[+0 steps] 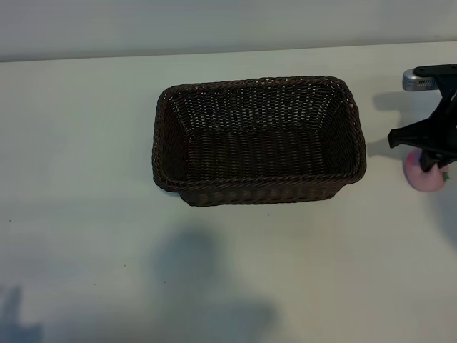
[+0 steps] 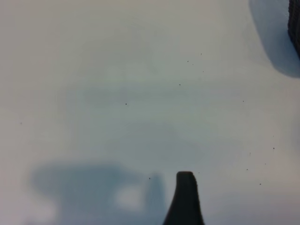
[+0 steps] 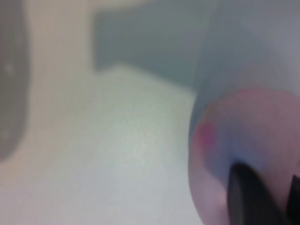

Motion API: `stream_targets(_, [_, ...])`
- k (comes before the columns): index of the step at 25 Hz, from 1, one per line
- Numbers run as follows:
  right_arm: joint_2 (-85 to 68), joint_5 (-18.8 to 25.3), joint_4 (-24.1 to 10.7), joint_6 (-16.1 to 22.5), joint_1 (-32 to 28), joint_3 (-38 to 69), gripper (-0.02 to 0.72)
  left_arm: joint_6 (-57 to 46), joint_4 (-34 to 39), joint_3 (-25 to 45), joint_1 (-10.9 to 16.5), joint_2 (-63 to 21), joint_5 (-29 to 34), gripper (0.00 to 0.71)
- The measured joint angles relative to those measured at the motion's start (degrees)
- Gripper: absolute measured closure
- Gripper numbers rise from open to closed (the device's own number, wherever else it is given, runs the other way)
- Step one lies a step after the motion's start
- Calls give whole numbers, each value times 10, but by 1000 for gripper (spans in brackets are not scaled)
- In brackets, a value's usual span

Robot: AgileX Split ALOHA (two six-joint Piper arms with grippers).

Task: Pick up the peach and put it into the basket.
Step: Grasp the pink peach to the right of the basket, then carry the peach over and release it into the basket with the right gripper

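Observation:
The peach (image 1: 420, 176) is a small pale-pink ball on the white table, right of the basket (image 1: 168, 136) and near the right edge of the exterior view. My right gripper (image 1: 430, 161) comes down on the peach from above and is shut on it. In the right wrist view the peach (image 3: 243, 126) fills the frame's side, with a dark fingertip (image 3: 251, 197) pressed against it. The dark-brown wicker basket holds nothing. One fingertip (image 2: 185, 192) of my open left gripper hangs over bare table; that arm is out of the exterior view.
White table (image 1: 86, 214) spreads around the basket on every side. A corner of the basket (image 2: 295, 23) shows at the edge of the left wrist view. Arm shadows fall on the table in front of the basket (image 1: 200, 286).

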Motion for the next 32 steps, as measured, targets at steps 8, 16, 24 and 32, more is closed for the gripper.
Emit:
stream_targets(8, [-2,45,0,0,0,-29,656,-2,0,0,0,0,0,116])
stream_targets(16, [-71,130,11,-4,0,-107,656,-1,0,0,0,0,0,116])
stream_targets(24, [-111,212,14,-4,0,-189,656,-1,0,0,0,0,0,116])
stream_targets(32, [-111,231,22,0,56,-230,656,-1,0,0,0,0,0,116])
